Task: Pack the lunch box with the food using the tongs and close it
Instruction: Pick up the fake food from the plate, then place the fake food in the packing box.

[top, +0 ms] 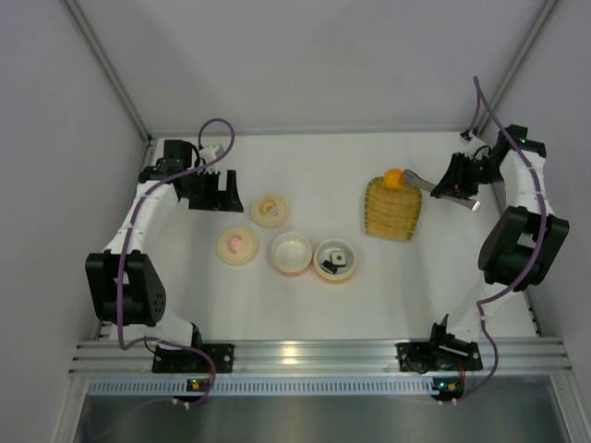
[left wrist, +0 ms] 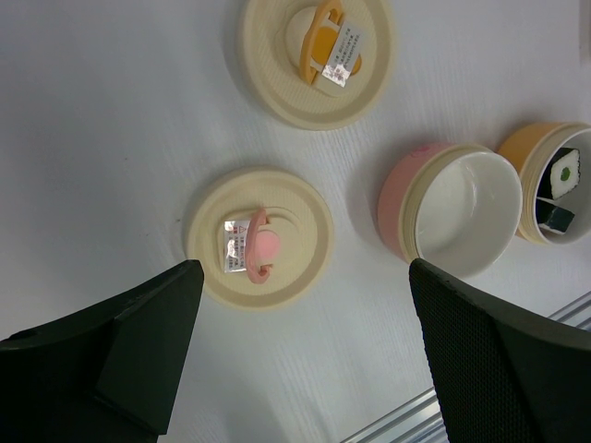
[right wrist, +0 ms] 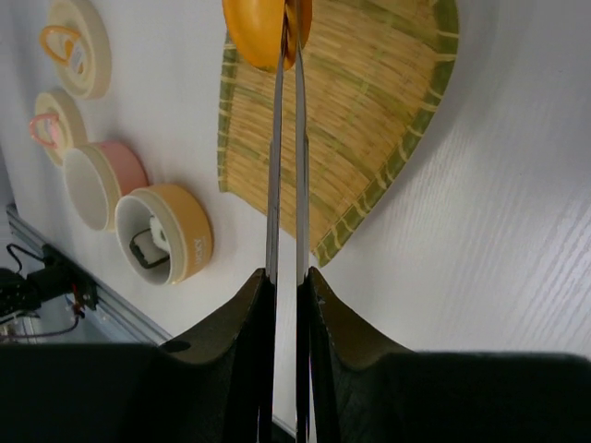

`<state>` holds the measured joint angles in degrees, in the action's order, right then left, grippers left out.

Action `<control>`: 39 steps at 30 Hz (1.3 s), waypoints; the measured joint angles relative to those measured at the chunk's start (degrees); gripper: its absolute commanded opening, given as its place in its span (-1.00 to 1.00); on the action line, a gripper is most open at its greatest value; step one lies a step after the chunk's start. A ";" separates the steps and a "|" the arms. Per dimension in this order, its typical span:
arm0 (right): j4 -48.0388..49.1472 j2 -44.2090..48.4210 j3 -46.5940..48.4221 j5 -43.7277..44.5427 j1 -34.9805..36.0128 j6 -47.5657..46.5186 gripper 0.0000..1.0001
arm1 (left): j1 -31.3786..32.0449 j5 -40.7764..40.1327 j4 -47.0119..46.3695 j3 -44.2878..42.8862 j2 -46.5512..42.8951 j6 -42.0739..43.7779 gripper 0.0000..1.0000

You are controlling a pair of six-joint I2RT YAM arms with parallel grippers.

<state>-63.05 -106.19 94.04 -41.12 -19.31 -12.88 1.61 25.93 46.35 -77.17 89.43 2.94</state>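
At the far left we see the left gripper (top: pixel 214 192) over the table (top: pixel 185 295), its jaws spread wide and holding nothing. Near it lie two cream lids (top: pixel 237 246). Next come the pink bowl (left wrist: pixel 399 198) and the orange bowl (right wrist: pixel 189 240), with both sushi-roll pieces (top: pixel 339 257) inside the latter. Further right, the orange ball (top: pixel 394 176) is at the far edge of the yellow tray (top: pixel 392 217), pinched between the tips of the tongs (top: pixel 420 183). The right gripper (right wrist: pixel 286 277) has its jaws clamped tight on the tongs' arms.
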 measured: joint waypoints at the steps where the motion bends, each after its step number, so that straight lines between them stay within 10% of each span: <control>1: -1.01 0.52 0.63 -1.01 0.20 -0.48 -0.79 | 0.00 0.00 0.00 0.00 0.00 0.02 0.96; 25: -9.11 12.22 0.44 5.73 43.39 -8.02 -0.75 | -1.14 0.68 0.17 0.02 -0.68 -1.09 0.96; 39: -6.60 7.72 0.44 12.61 50.69 -7.93 -0.70 | -4.20 3.21 0.24 0.02 -0.66 -1.55 0.96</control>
<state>-69.65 -98.48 94.48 -28.51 31.38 -20.82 -2.59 29.15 46.59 -77.14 88.77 1.39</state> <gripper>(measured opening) 0.201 0.982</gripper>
